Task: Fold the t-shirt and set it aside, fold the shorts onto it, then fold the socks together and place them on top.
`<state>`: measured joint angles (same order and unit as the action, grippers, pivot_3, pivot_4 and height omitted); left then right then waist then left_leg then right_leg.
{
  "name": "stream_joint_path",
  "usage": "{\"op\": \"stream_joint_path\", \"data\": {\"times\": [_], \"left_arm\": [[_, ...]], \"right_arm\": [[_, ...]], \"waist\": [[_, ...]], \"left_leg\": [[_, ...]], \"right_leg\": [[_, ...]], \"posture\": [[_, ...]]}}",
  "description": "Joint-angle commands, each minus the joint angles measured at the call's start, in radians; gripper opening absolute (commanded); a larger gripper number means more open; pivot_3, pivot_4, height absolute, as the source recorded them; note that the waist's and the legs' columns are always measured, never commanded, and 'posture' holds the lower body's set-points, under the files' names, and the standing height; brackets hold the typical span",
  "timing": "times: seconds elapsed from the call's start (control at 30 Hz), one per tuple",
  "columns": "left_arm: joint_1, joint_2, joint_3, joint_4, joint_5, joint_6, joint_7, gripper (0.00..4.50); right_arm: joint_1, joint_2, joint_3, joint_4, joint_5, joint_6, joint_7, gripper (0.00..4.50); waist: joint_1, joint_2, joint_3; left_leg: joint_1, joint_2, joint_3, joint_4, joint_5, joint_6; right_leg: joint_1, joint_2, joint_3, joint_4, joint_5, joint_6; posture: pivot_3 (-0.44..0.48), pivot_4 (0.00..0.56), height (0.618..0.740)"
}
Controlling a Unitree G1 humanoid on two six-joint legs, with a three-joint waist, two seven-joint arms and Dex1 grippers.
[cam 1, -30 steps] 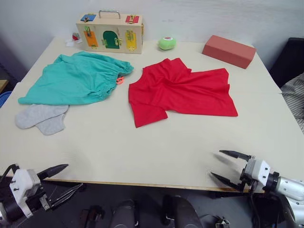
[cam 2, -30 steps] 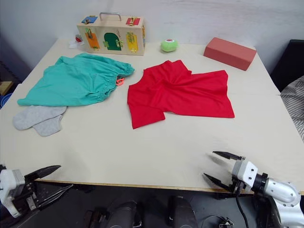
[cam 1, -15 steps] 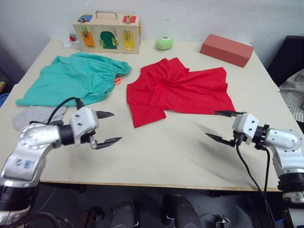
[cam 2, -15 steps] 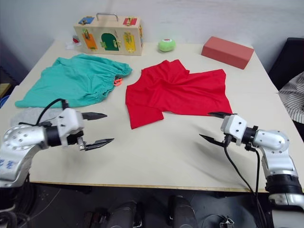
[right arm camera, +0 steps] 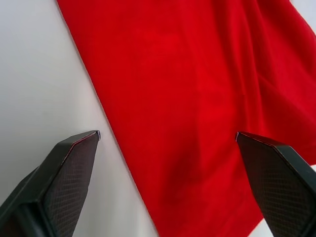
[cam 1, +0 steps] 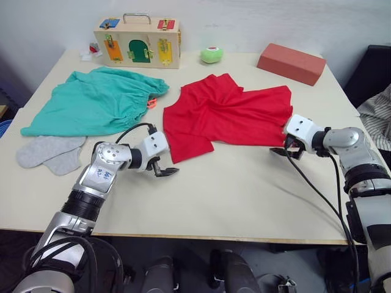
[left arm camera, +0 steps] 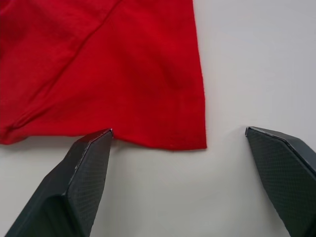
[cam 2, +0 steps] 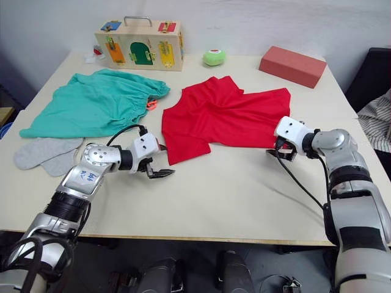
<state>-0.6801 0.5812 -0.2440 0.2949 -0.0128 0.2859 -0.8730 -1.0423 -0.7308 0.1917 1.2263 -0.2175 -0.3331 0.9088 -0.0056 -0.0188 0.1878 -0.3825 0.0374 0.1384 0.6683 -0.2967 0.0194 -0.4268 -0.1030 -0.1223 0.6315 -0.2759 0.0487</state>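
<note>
I worked in what looked like a robotics test room, not a home: a plain pale table (cam 1: 201,201) stood against a bare white wall (cam 1: 244,18), and on it sat a wooden latch-and-lock practice box (cam 1: 140,40), a salmon-red block (cam 1: 292,63) and a small green ball (cam 1: 212,55).

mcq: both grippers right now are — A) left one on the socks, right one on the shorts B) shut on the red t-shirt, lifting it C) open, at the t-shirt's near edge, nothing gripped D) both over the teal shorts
C. The left gripper and right gripper each show spread fingers with the t-shirt lying flat on the table between them, nothing pinched.
</note>
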Motion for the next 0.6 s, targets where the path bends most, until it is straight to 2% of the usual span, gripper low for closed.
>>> {"op": "stream_joint_path", "data": {"times": [0.03,0.1,0.3,0.4,0.47,0.6], "left_arm": [[-0.021,-0.006,0.002,0.071,0.033,0.019,0.016,3.30],[-0.029,-0.011,0.003,0.100,0.032,0.021,0.010,2.74],[-0.013,0.001,0.025,0.136,0.013,0.001,-0.019,0.82],[0.007,0.008,0.045,0.120,-0.009,-0.011,-0.050,0.01],[0.021,0.014,0.059,0.108,-0.019,-0.014,-0.060,0.00],[0.061,0.036,0.103,0.082,-0.052,-0.043,-0.091,0.00]], "right_arm": [[-0.013,-0.008,0.018,0.066,-0.042,0.075,0.034,4.31],[-0.024,-0.010,0.020,0.080,-0.046,0.102,0.062,3.92],[-0.041,-0.013,0.007,0.084,-0.038,0.112,0.119,1.77],[-0.041,-0.012,0.003,0.083,-0.035,0.110,0.137,0.86],[-0.039,-0.011,0.001,0.083,-0.035,0.106,0.138,0.15],[-0.027,-0.012,-0.011,0.082,-0.027,0.094,0.138,0.03]], "waist": [[0.003,0.000,0.000],[0.003,0.000,0.000],[0.000,0.000,0.000],[-0.007,0.000,0.000],[-0.013,0.000,0.000],[-0.024,0.000,0.000]], "left_leg": [[0.000,0.000,0.000,0.000,0.000,0.000],[0.001,0.000,0.001,0.000,0.000,0.000],[0.008,0.000,0.006,-0.002,0.000,0.000],[0.008,0.000,0.007,-0.003,0.000,0.000],[0.009,0.000,0.007,-0.003,-0.001,-0.001],[0.009,0.000,0.007,-0.004,-0.001,-0.001]], "right_leg": [[0.000,-0.001,0.000,0.001,0.000,0.000],[0.001,-0.002,0.001,0.001,0.000,0.000],[0.001,-0.004,0.006,0.004,0.000,0.000],[0.001,-0.003,0.007,0.004,0.000,0.000],[0.001,-0.003,0.007,0.005,0.000,0.000],[0.001,-0.004,0.007,0.005,0.000,-0.001]], "posture": [[0.000,0.150,0.740],[0.000,0.150,0.740],[0.000,0.150,0.740],[0.000,0.150,0.740],[0.000,0.150,0.740],[0.000,0.150,0.740]]}}
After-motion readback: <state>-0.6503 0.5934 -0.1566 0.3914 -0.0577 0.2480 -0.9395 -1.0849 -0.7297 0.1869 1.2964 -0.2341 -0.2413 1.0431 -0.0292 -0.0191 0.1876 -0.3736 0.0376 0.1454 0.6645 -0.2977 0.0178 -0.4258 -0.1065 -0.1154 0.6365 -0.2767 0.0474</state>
